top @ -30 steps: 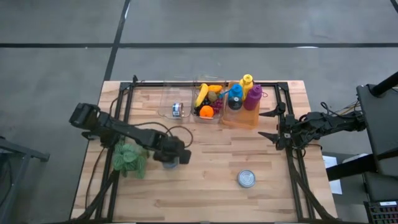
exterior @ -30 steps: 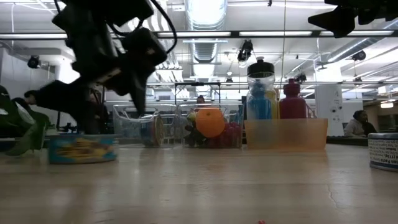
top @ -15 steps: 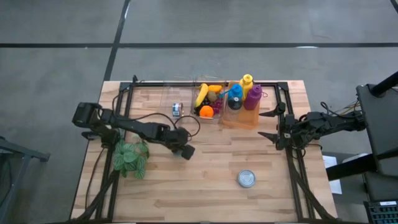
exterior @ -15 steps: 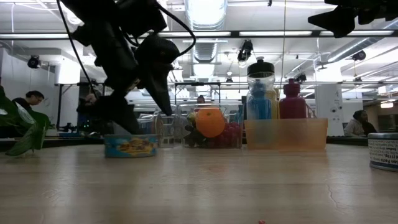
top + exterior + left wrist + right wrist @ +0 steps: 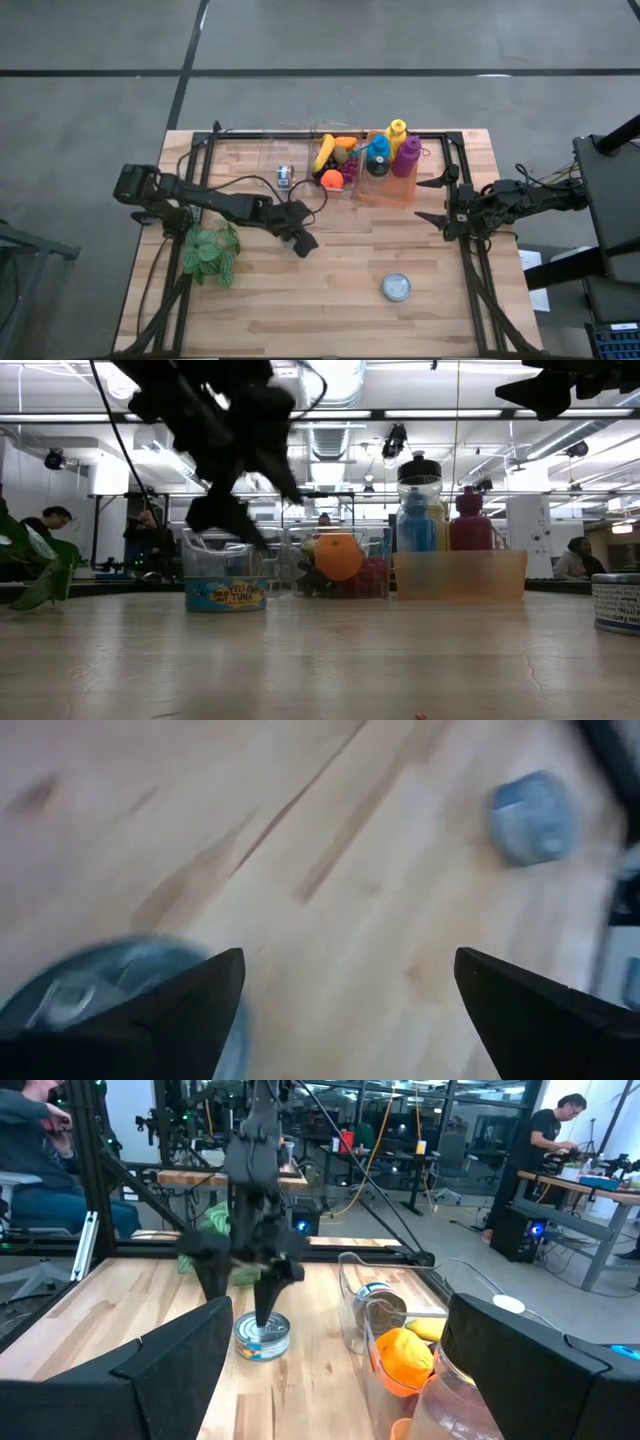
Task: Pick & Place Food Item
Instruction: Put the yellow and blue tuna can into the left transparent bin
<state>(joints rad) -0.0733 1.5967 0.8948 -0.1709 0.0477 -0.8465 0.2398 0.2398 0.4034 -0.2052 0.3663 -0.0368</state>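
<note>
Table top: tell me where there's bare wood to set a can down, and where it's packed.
Bare wood runs along the near edge of the table, between the plant and the lone can, and in the middle between both grippers. The far edge is crowded: clear bins, fruit, bottles. The left gripper stands open over a tuna can.

Bright overhead strip lighting; motion-blurred left wrist view.
</note>
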